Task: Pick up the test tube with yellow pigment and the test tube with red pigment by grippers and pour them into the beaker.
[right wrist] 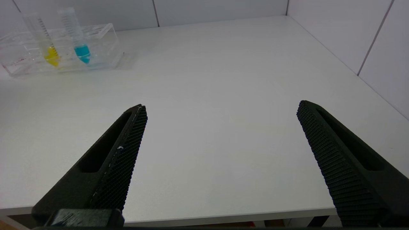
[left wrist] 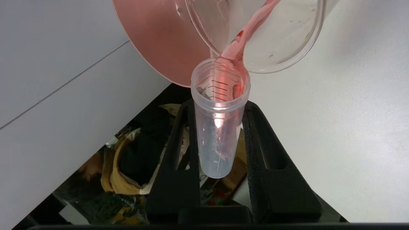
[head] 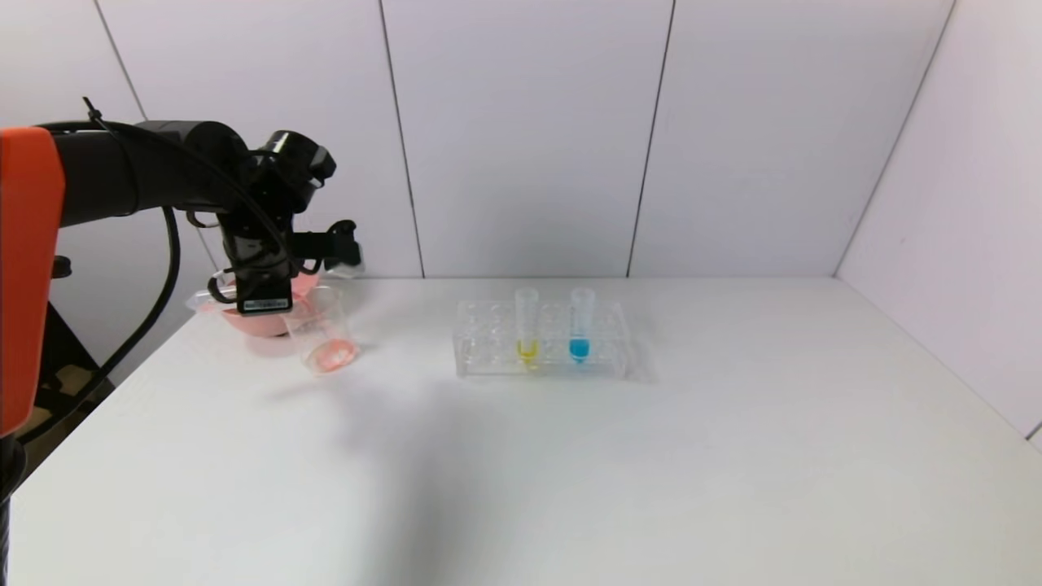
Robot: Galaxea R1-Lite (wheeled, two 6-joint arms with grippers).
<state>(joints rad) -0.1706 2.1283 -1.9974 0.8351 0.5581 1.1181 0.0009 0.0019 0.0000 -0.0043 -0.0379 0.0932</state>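
My left gripper (left wrist: 219,105) is shut on the test tube with red pigment (left wrist: 220,127), tipped mouth down over the beaker (left wrist: 287,35). Red liquid runs from the tube's mouth into the beaker. In the head view the left gripper (head: 273,286) hangs at the table's far left over the beaker (head: 324,334), which has red liquid at its bottom. The test tube with yellow pigment (head: 527,330) stands upright in the clear rack (head: 488,358); it also shows in the right wrist view (right wrist: 48,41). My right gripper (right wrist: 221,107) is open and empty above the table's front edge.
A pink bowl (head: 252,319) stands just behind the beaker, also seen in the left wrist view (left wrist: 159,38). A blue-tipped tube (head: 580,325) stands in the rack beside the yellow one. White walls close the back and right. The table's left edge lies under the left arm.
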